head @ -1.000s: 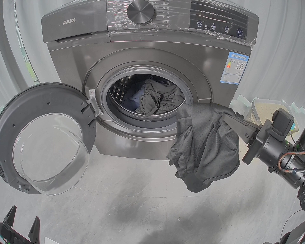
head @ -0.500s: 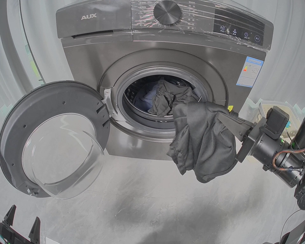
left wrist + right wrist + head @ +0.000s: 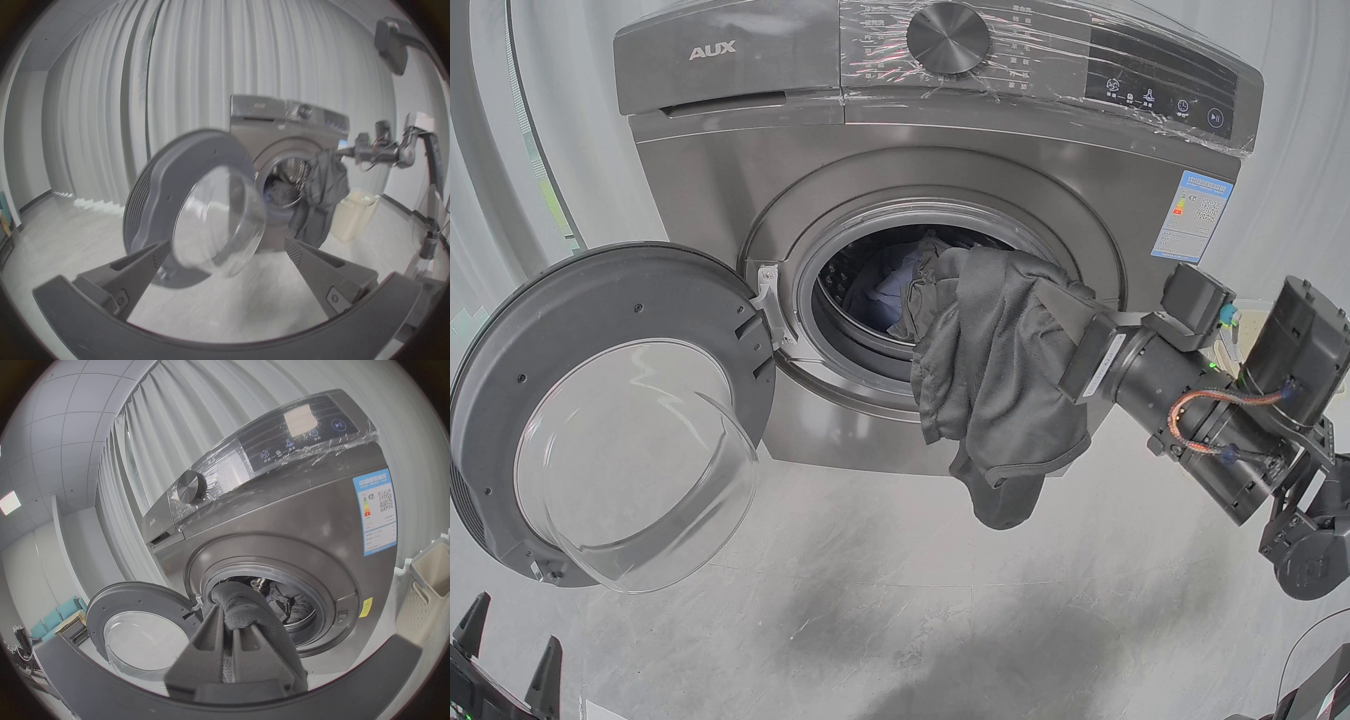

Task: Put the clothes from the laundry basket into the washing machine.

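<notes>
A dark grey garment [image 3: 994,375] hangs from my right gripper [image 3: 1059,314], which is shut on its upper fold. The top of the garment lies against the right rim of the washing machine's [image 3: 731,169] round drum opening, and the rest dangles down over the front panel toward the floor. Other grey and blue clothes [image 3: 891,281] lie inside the drum. In the right wrist view the gripper [image 3: 233,636] pinches the garment [image 3: 243,608] just in front of the opening. My left gripper [image 3: 506,656] is low at the near left, open and holding nothing [image 3: 225,253].
The machine's door [image 3: 609,412] stands swung wide open to the left, its glass bowl facing me. A cream laundry basket [image 3: 426,585] stands on the floor to the right of the machine. Grey floor lies in front, and curtains hang behind.
My right arm has carried the garment to the left, from beside the opening to its rim. The head camera shifted early on. My left gripper stayed low.
</notes>
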